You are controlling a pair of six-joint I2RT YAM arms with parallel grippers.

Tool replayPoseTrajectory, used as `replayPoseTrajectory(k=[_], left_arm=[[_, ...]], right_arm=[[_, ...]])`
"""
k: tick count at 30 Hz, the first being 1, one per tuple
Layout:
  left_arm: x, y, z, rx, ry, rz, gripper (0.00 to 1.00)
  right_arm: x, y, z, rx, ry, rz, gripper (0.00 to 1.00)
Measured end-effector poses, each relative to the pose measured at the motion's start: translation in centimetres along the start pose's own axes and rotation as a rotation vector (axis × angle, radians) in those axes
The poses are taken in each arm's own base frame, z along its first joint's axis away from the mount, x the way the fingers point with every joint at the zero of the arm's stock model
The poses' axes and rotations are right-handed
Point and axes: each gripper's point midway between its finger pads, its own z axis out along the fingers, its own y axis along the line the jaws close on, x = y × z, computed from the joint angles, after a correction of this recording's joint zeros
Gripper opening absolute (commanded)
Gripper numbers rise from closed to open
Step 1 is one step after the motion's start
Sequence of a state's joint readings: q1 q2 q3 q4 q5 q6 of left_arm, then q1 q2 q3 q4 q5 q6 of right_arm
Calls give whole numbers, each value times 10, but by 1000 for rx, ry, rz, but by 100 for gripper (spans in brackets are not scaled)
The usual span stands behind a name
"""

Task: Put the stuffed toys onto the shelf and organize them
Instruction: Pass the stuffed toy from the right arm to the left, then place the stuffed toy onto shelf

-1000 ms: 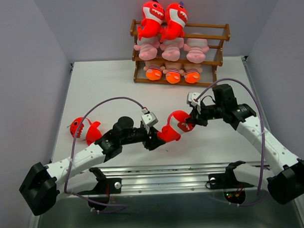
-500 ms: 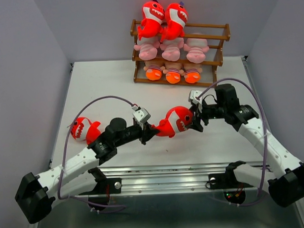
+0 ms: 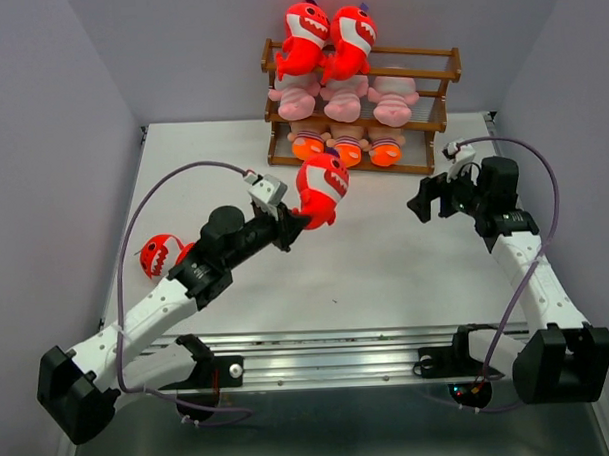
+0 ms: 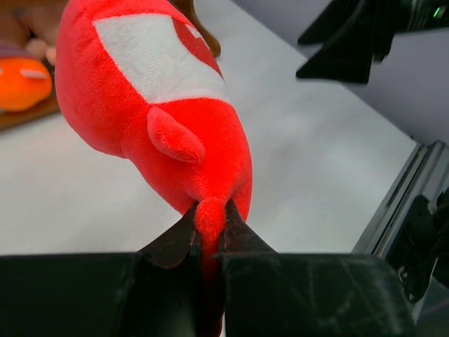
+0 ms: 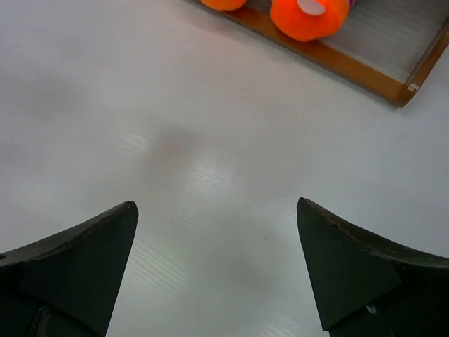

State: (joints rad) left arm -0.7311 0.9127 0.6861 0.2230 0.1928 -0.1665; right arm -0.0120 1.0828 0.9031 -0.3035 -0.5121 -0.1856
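Note:
My left gripper [image 3: 287, 222] [image 4: 209, 210] is shut on the tail of a red shark [image 3: 321, 187] [image 4: 158, 105] and holds it in the air in front of the shelf [image 3: 431, 76]. Two red sharks [image 3: 328, 35] stand on the shelf's top level. Three pink striped toys [image 3: 342, 95] fill the middle level and three orange-footed dolls [image 3: 347, 146] the bottom one. Another red shark [image 3: 155, 253] lies on the table at the left, partly behind my left arm. My right gripper [image 3: 424, 200] [image 5: 217, 210] stands open and empty over bare table, right of the held shark.
Grey walls close in the white table [image 3: 386, 265] on the left, back and right. A metal rail [image 3: 339, 342] runs along the near edge between the arm bases. A corner of the shelf's base [image 5: 365, 70] with an orange foot [image 5: 309, 15] shows in the right wrist view.
The right gripper opened, let go of the red shark and drew back to the right. The left gripper, shut on its tail, carried it up and back towards the shelf.

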Motion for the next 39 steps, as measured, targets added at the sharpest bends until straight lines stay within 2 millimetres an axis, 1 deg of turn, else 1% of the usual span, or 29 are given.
replayPoseTrajectory(k=[1, 2, 3, 4, 6, 7, 8, 10, 11, 12, 13, 14, 18, 23, 27, 28, 31, 35, 39], left_arm=[[-13, -1, 6, -2, -14, 3, 0], [-35, -4, 14, 0, -46, 7, 0], [-51, -7, 19, 3, -73, 11, 0], [-71, -9, 27, 7, -103, 15, 0], [-100, -14, 40, 16, -151, 23, 0], [-111, -15, 46, 20, -167, 26, 0], [-129, -17, 58, 28, -194, 35, 0], [-141, -18, 75, 35, -205, 43, 0], [-150, -17, 88, 36, -213, 51, 0], [-153, -18, 94, 39, -214, 56, 0], [-161, -16, 112, 39, -212, 64, 0], [-165, -16, 121, 41, -215, 69, 0], [-186, -10, 171, 32, -214, 113, 0], [-211, -5, 213, 19, -237, 152, 0], [-221, 1, 240, 3, -260, 179, 0], [-221, 3, 245, -3, -262, 186, 0], [-216, 11, 263, -20, -264, 198, 0], [-199, 25, 281, -59, -248, 210, 0], [-188, 35, 296, -89, -249, 213, 0]], right_arm=[[7, -3, 3, -2, 10, 33, 100], [14, -4, 5, -7, 22, 65, 100], [22, -7, 6, -8, 35, 102, 100], [26, -8, 6, -10, 39, 116, 100], [31, -6, 2, -18, 34, 137, 100], [31, -4, -1, -22, 24, 136, 100], [30, -1, -3, -27, 15, 131, 100], [25, 3, -9, -32, -13, 113, 100], [22, 5, -11, -34, -26, 104, 100], [17, 6, -13, -37, -42, 93, 100], [13, 7, -15, -39, -57, 84, 100], [10, 8, -16, -42, -69, 76, 100], [8, 9, -15, -50, -76, 74, 100], [8, 8, -15, -49, -78, 75, 100], [8, 7, -16, -46, -79, 76, 100], [9, 7, -16, -45, -77, 77, 100], [10, 7, -15, -47, -74, 79, 100], [10, 7, -15, -48, -75, 79, 100], [11, 7, -15, -48, -74, 79, 100]])
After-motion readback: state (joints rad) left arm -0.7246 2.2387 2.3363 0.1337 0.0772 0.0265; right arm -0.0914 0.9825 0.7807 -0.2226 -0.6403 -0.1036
